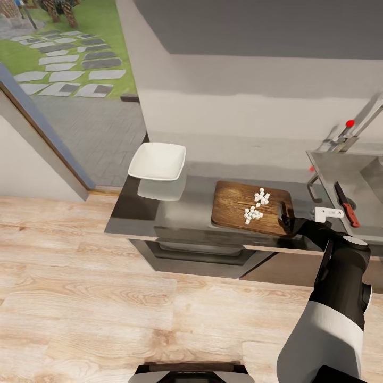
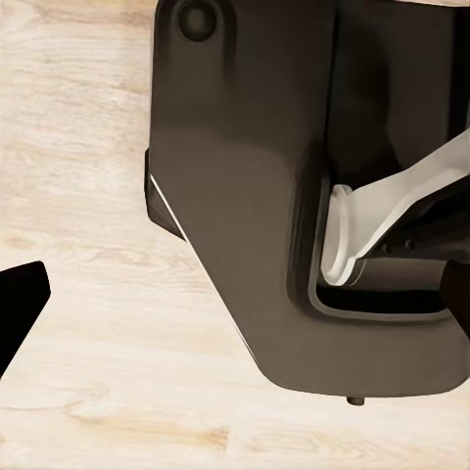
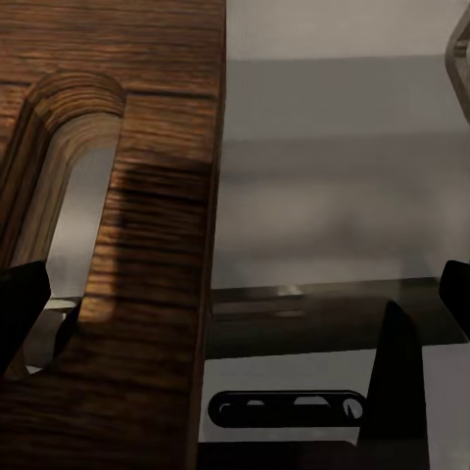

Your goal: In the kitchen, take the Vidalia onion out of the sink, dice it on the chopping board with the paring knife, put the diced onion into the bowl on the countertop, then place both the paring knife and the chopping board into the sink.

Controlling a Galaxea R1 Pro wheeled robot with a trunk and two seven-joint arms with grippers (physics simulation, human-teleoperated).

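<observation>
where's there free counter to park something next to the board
Free: the countertop strip between the bowl and the chopping board, plus the front edge below the bowl. Crowded: the board's slot end, where the right hand sits by the sink that holds the paring knife.

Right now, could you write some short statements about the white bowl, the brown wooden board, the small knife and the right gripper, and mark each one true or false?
1. The shallow white square bowl holds the onion dice. False: it is empty; the small white onion cubes lie on the brown wood-grain chopping board.
2. The red-handled paring knife lies on the grey steel sink drainboard. True.
3. The right gripper is at the board's slot-handle end. True.
4. The board lies in the sink. False: it lies on the glossy grey countertop.
</observation>
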